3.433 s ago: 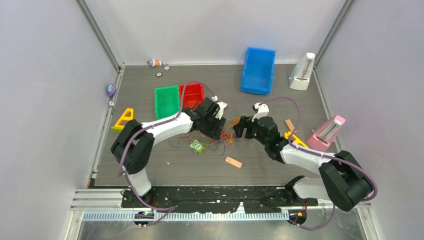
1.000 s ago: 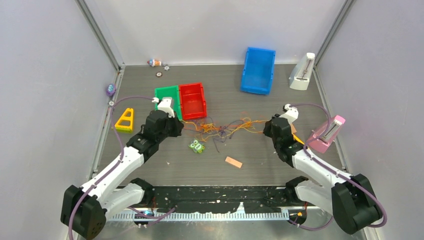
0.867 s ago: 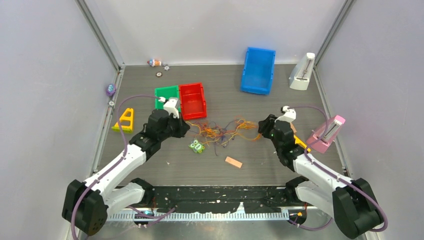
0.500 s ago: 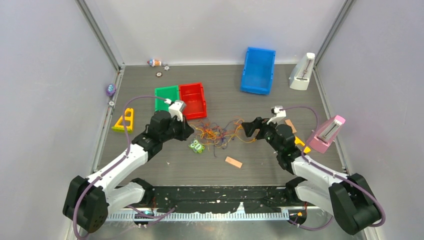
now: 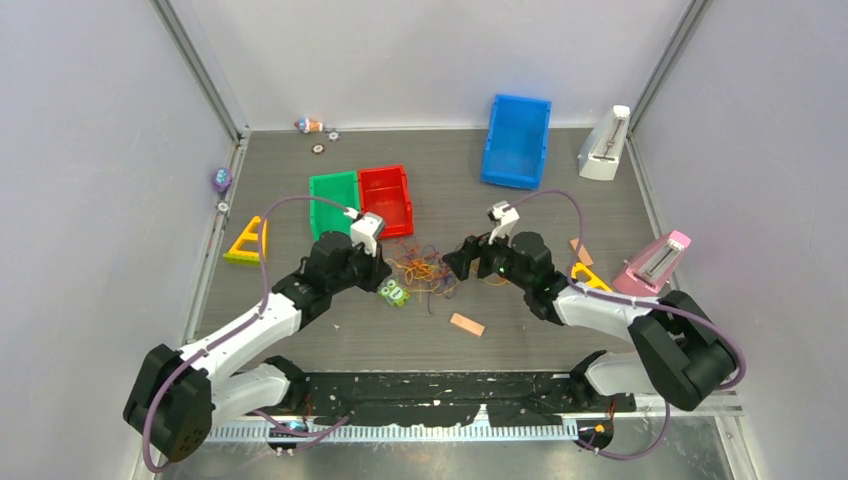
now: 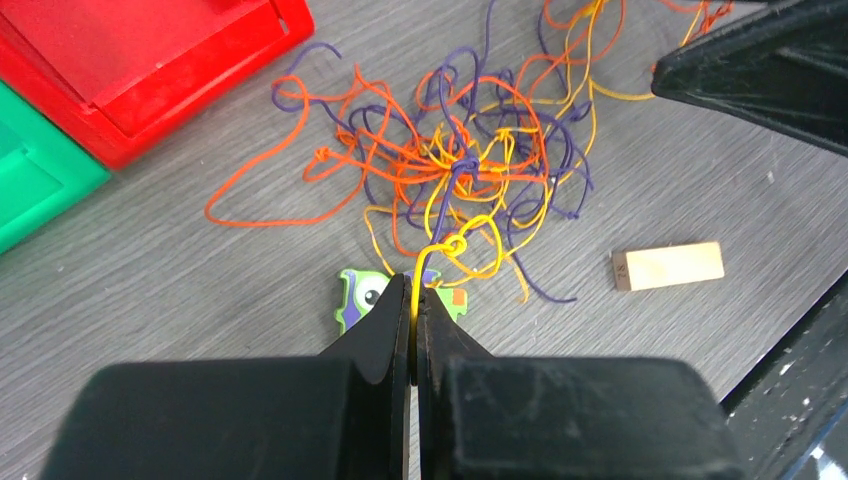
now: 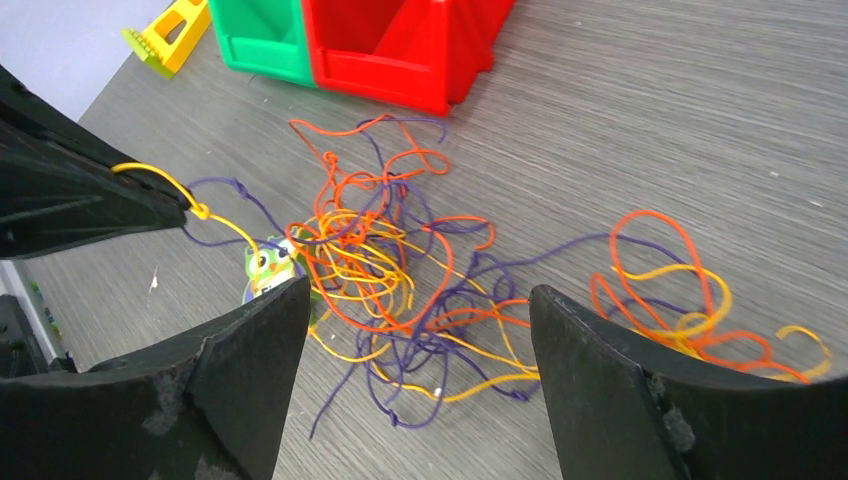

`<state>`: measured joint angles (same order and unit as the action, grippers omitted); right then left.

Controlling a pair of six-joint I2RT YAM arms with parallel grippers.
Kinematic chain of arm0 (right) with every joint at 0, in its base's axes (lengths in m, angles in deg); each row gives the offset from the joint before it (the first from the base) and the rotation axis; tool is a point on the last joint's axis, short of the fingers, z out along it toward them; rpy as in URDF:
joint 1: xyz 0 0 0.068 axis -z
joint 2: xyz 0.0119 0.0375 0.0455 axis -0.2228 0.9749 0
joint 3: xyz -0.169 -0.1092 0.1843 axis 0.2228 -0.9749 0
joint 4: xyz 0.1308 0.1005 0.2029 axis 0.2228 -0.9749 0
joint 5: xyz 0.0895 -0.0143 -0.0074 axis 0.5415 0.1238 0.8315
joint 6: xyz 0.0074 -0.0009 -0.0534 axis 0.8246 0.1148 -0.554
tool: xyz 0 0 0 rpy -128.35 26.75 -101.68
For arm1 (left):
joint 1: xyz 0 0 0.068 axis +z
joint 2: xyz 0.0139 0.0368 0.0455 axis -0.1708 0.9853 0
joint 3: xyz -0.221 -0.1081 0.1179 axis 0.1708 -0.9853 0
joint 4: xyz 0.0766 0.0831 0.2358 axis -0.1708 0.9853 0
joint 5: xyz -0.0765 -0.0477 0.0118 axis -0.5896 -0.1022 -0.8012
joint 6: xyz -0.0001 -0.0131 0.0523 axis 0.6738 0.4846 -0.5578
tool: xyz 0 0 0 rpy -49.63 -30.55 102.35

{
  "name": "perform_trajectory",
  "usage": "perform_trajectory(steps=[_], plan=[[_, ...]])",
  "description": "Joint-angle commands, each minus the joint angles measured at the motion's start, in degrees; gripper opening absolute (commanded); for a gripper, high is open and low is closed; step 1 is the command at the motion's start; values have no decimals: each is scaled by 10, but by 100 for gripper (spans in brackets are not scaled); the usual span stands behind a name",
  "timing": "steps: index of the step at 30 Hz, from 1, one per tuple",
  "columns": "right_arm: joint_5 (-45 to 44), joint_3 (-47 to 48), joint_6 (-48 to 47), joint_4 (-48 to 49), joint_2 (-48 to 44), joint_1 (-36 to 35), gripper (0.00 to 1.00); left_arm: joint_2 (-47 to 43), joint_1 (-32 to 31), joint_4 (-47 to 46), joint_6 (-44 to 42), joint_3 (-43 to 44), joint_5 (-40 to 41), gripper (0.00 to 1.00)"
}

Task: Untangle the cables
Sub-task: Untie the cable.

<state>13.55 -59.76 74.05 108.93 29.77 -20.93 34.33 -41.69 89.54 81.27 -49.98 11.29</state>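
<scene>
Currently your left gripper [image 6: 413, 300] is pinched tight on one yellow strand of the cables [image 6: 465, 165], which lie as a loose orange, yellow and purple tangle on the table [image 6: 150, 270], near the red bin [image 6: 150, 60]. Your right gripper [image 7: 418, 292] hangs over the tangle's right side, jaws spread wide, gripping no strand.

The left arm [image 5: 250, 328] and the right arm [image 5: 600, 312] are both made of white tubes and chunky black joints; a thick purple cable [image 5: 560, 193] loops along each; the fingers [image 7: 620, 390] are flat, black and a bit scuffed.
</scene>
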Motion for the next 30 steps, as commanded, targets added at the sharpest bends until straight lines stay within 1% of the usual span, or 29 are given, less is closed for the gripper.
perform_trajectory(steps=[1,9,13,17,22,23,24,25,27,28,29,30], plan=[[16,49,-27,7,41,-28,85,-7,-21,-76,-34,-24,28,0],[12,122,-38,-39,121,-70,85,-10,-33,-129,-37,-61,43,0],[4,153,-32,-75,162,-84,85,-16,-33,-131,-38,-59,56,0],[-27,192,-14,-151,213,-91,81,-21,-33,-126,-36,-58,65,0],[-101,199,-20,-191,210,-93,77,-22,-34,-123,-33,-59,82,0],[-117,199,-21,-200,208,-93,67,-24,-33,-120,-32,-59,90,0],[-124,199,-22,-203,207,-93,61,-28,-33,-121,-32,-61,94,0],[-131,200,-22,-209,206,-93,39,-31,-34,-121,-31,-64,95,0],[-146,202,-20,-218,205,-94,20,-39,-34,-125,-31,-69,95,0],[-153,204,-18,-228,204,-94,16,-43,-34,-127,-30,-71,94,0],[-169,207,-17,-232,201,-94,9,-47,-33,-129,-29,-73,103,0],[-180,207,-17,-239,196,-94,7,-51,-34,-131,-29,-75,111,0]])
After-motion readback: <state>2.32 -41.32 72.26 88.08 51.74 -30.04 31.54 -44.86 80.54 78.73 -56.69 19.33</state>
